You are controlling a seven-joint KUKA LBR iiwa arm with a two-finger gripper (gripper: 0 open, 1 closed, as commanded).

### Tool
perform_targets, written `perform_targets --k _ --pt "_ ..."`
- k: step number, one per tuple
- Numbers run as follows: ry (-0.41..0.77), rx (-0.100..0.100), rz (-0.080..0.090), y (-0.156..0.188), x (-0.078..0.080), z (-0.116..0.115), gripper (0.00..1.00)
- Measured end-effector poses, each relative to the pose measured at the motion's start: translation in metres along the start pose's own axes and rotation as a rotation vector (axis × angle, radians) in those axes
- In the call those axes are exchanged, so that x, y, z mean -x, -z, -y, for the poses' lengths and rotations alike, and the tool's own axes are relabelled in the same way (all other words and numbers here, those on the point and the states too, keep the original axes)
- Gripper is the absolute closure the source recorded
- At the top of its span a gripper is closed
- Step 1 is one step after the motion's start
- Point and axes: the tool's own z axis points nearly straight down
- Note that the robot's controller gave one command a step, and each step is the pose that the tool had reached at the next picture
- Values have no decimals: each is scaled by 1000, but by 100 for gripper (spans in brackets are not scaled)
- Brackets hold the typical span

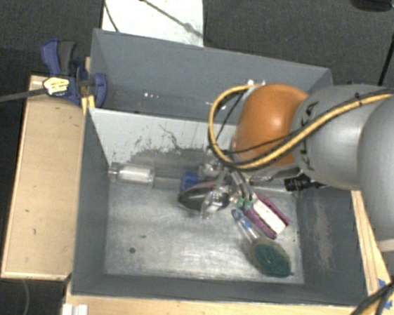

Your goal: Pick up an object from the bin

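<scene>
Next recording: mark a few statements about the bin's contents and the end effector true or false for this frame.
1. The end effector is low in the bin, next to a blue thing. True.
2. The dark green round thing lies at the bin's back left. False: it lies at the front right of the floor.
3. A clear cylinder lies left of the end effector, apart from it. True.
4. The purple and white box touches the clear cylinder. False: it lies right of the end effector, well away from the cylinder.
</scene>
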Motion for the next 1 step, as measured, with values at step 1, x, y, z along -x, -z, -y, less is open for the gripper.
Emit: perform_targets --k 1 --pt "-11 -5 -12 146 -6 -5 100"
